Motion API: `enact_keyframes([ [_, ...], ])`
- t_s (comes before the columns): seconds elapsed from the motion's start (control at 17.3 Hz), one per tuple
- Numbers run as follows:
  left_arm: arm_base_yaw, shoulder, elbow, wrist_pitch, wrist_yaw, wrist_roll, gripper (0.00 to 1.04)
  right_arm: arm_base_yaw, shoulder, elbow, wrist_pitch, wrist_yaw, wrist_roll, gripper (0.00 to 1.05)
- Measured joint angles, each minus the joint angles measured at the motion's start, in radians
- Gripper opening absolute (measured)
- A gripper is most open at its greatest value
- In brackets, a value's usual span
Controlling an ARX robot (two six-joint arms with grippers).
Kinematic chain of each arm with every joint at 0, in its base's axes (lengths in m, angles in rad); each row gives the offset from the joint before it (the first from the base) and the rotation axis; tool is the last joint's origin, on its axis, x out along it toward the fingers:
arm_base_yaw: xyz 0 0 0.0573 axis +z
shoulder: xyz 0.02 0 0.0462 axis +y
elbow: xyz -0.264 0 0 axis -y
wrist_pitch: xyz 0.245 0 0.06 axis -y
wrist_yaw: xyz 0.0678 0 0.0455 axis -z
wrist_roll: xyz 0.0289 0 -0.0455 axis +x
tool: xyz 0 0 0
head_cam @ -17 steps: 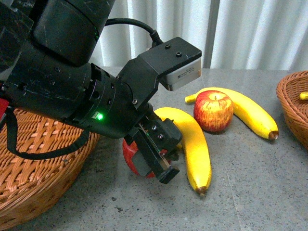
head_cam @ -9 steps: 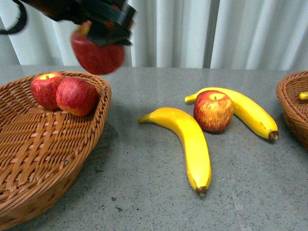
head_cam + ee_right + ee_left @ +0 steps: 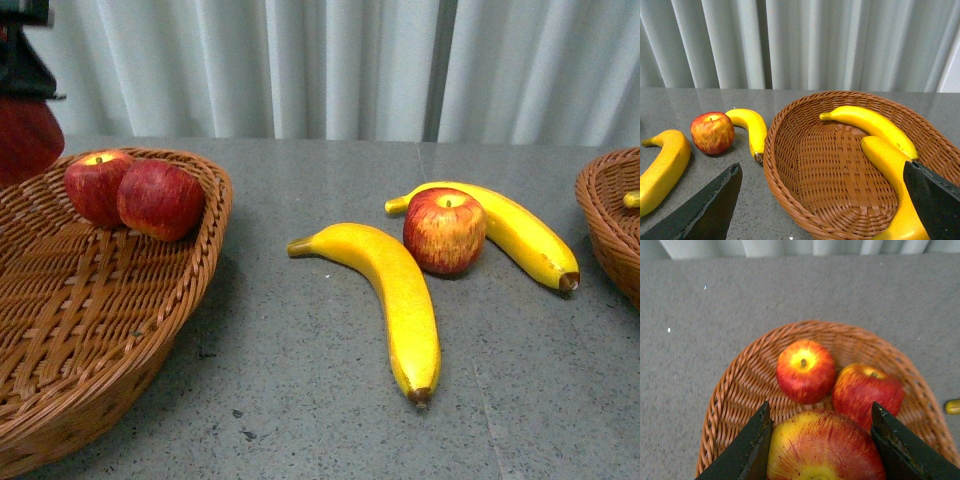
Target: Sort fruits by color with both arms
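Left wrist view shows left gripper (image 3: 822,440) clamping a streaked apple (image 3: 826,452) above the apple basket (image 3: 732,395); right gripper (image 3: 822,205) gapes over the banana basket (image 3: 785,175). The mid-worktop banana (image 3: 395,295) points its brown tip at the front edge.

Apples (image 3: 444,232): glossy, smooth skin, red streaked with yellow.
Bananas (image 3: 395,290): smooth yellow peel with a soft sheen, duller brown tips.
Baskets (image 3: 205,240): woven brown wicker, ribbed, faintly shiny.
Tabletop (image 3: 300,400): grey speckled, stone-like, matt, lightly grainy.
Curtain (image 3: 330,65): pale cloth, pleated, matt.
Left gripper fingers (image 3: 747,450): black, matt, plastic-looking, smooth flat faces.
Right gripper fingers (image 3: 705,210): matt black, hard-looking.
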Motion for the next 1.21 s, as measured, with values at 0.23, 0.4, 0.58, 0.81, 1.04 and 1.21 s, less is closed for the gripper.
enact_keyframes([
  [0.23,0.021,0.015,-0.113,0.069,-0.001,-0.021,0.51,0.0,0.0,0.0,0.0,0.0,0.0,0.98],
  [0.4,0.052,0.029,-0.138,0.083,-0.012,-0.02,0.53,0.0,0.0,0.0,0.0,0.0,0.0,0.98],
  [0.58,0.035,0.016,-0.142,0.092,-0.005,-0.011,0.87,0.0,0.0,0.0,0.0,0.0,0.0,0.98],
  [0.81,-0.043,-0.05,-0.127,0.107,-0.016,0.022,0.98,0.0,0.0,0.0,0.0,0.0,0.0,0.98],
  [1.04,-0.184,-0.058,-0.047,0.193,0.008,0.094,0.98,0.0,0.0,0.0,0.0,0.0,0.0,0.98],
  [1.21,-0.278,0.074,0.038,0.248,0.072,0.157,0.98,0.0,0.0,0.0,0.0,0.0,0.0,0.98],
])
